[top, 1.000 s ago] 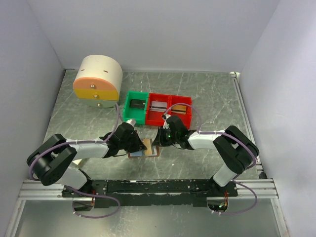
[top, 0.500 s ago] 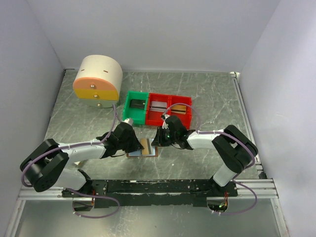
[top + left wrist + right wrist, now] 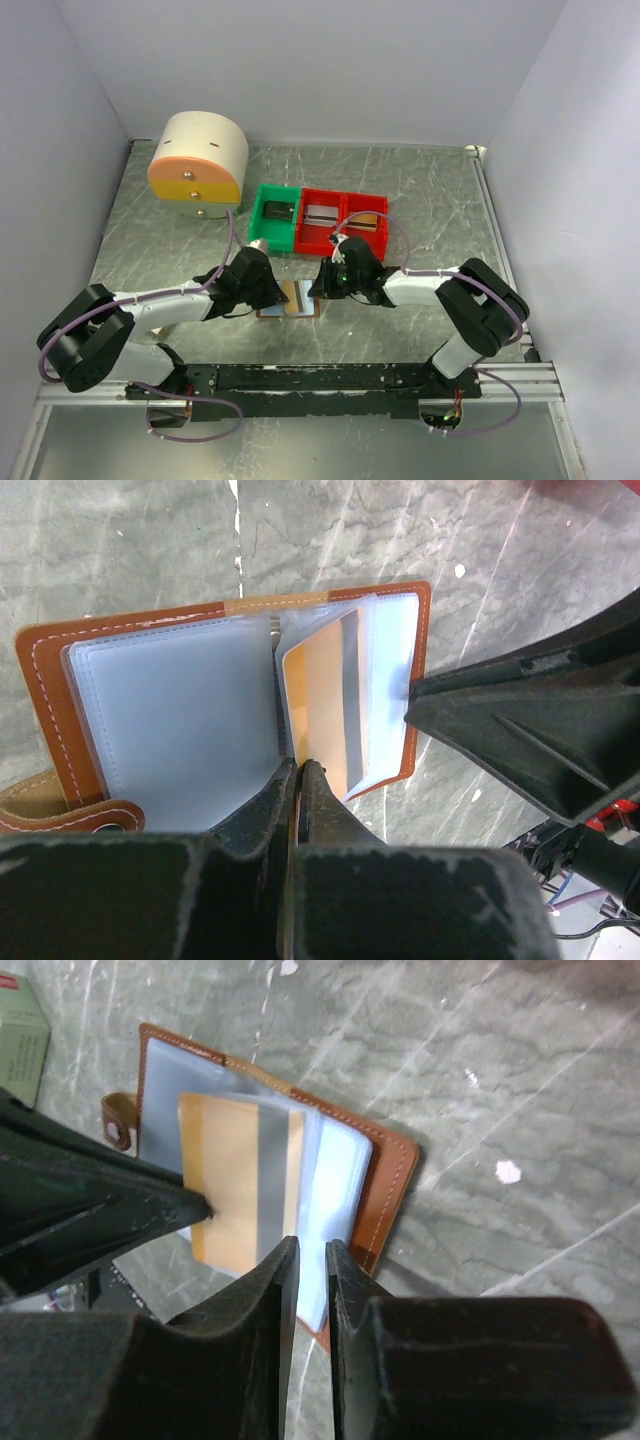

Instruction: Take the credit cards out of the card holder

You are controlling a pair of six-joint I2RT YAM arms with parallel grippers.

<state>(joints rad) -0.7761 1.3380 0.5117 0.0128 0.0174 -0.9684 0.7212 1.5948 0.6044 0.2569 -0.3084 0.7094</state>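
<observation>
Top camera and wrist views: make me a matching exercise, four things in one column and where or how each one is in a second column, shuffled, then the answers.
Things:
1. card holder
2. orange card
3. green bin
4. round drawer unit

Place or state:
A. at the far left corner of the table
B. partly out of a sleeve, pinched by the shut left gripper
C. lying open, clear sleeves facing up
D. right beside the red bin

Pairs: 1-C, 2-B, 3-D, 4-A.
</observation>
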